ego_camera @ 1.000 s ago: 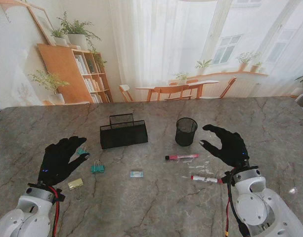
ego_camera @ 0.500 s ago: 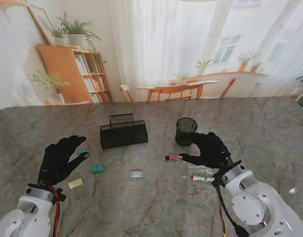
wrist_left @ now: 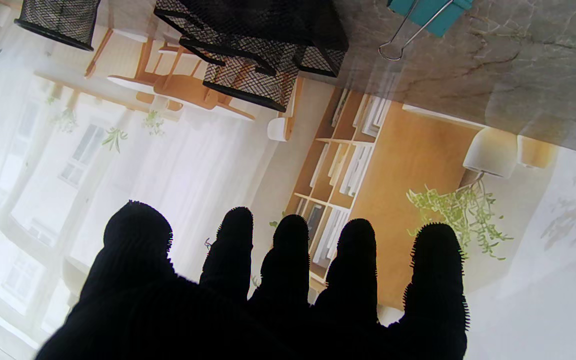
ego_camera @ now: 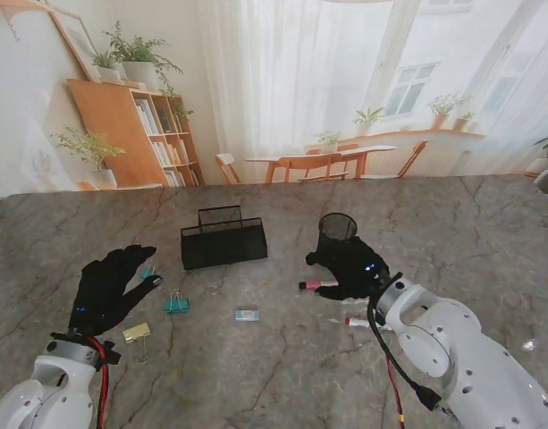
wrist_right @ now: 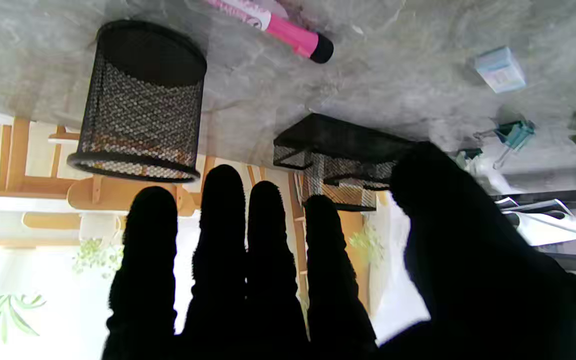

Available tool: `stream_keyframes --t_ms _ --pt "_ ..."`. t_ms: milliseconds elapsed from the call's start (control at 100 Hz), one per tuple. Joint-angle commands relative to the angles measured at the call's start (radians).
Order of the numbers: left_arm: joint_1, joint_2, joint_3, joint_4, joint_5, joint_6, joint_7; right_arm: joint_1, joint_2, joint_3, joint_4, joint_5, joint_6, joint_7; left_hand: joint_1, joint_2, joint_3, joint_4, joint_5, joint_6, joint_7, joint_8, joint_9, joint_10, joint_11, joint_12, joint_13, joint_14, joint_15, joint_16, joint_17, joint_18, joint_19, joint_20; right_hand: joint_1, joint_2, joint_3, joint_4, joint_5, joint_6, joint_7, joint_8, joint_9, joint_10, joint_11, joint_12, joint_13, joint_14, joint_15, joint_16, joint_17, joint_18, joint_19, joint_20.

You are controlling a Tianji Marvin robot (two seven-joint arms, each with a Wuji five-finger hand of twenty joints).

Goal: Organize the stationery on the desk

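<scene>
My right hand (ego_camera: 349, 266) hovers palm down over the pink marker (ego_camera: 316, 285), fingers straight and spread, holding nothing; only the marker's left end shows past it. The wrist view shows the same pink marker (wrist_right: 278, 27) beyond the fingertips. A red-capped marker (ego_camera: 358, 323) lies nearer to me, beside the right wrist. The round mesh pen cup (ego_camera: 337, 231) stands just beyond the hand. My left hand (ego_camera: 108, 288) rests open at the left, its fingertips by a teal binder clip (ego_camera: 148, 273). Another teal clip (ego_camera: 175, 304) and a yellow clip (ego_camera: 136, 332) lie close by.
A black mesh desk organizer (ego_camera: 223, 241) stands in the middle, farther from me. A small pale blue eraser (ego_camera: 247, 315) lies in front of it. The marble table's far edge (ego_camera: 345, 181) runs across the view.
My right hand swung left and down, from beside the red-capped marker to above the pink marker by the pen cup. The left hand stayed put.
</scene>
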Motion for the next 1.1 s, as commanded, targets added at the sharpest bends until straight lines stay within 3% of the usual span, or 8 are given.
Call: stream_keyframes --t_ms 0,140,460,1090 --pt "0.002 -0.003 0.005 -0.003 -0.006 -0.004 -0.004 0.020 -0.001 -0.021 0.027 0.002 0.009 0.025 -0.005 0.048 -0.001 0.008 0.001 -0.008 -0.002 0.007 0.005 0.001 -0.001 0.006 0.022 -0.005 0.010 0.007 -0.007 0.011 0.017 0.030 0.007 -0.020 0.046 0.023 0.011 0.037 0.010 0.024 -0.029 0.030 0.074 0.039 -0.021 0.023 0.054 0.017 -0.007 0.045 0.050 -0.010" --pt "-0.001 -0.003 0.007 -0.002 -0.010 -0.005 -0.012 0.078 0.001 -0.095 0.075 0.014 0.063 0.065 -0.004 0.049 -0.001 0.008 0.002 -0.010 -0.002 0.007 0.005 0.001 -0.001 0.006 0.023 -0.007 0.010 0.007 -0.007 0.008 0.018 0.029 -0.008 -0.037 0.110 0.014 0.017 0.056 0.010 0.031 -0.045 0.054 0.146 0.071 -0.027 0.041 0.095 0.016 -0.016 0.059 0.067 -0.004" --pt "-0.008 -0.002 0.012 0.000 -0.018 -0.006 -0.023 0.194 0.003 -0.222 0.179 0.050 0.146 0.120 -0.002 0.050 -0.001 0.007 0.002 -0.010 -0.002 0.007 0.005 0.000 -0.001 0.006 0.024 -0.006 0.010 0.008 -0.006 0.009 0.019 0.029 -0.004 -0.042 0.145 0.013 0.021 0.065 0.014 0.040 -0.060 0.067 0.167 0.077 -0.035 0.050 0.112 0.013 -0.026 0.067 0.079 0.004" --pt "-0.037 0.004 0.034 0.012 -0.034 -0.007 -0.069 0.377 -0.001 -0.411 0.368 0.144 0.188 0.138 -0.001 0.051 -0.002 0.007 0.002 -0.010 -0.002 0.008 0.003 0.000 -0.001 0.006 0.022 -0.005 0.010 0.008 -0.007 0.009 0.020 0.028 0.002 -0.046 0.171 0.013 0.015 0.064 0.018 0.052 -0.066 0.056 0.211 0.073 -0.024 0.030 0.142 0.005 -0.008 0.054 0.091 0.011"
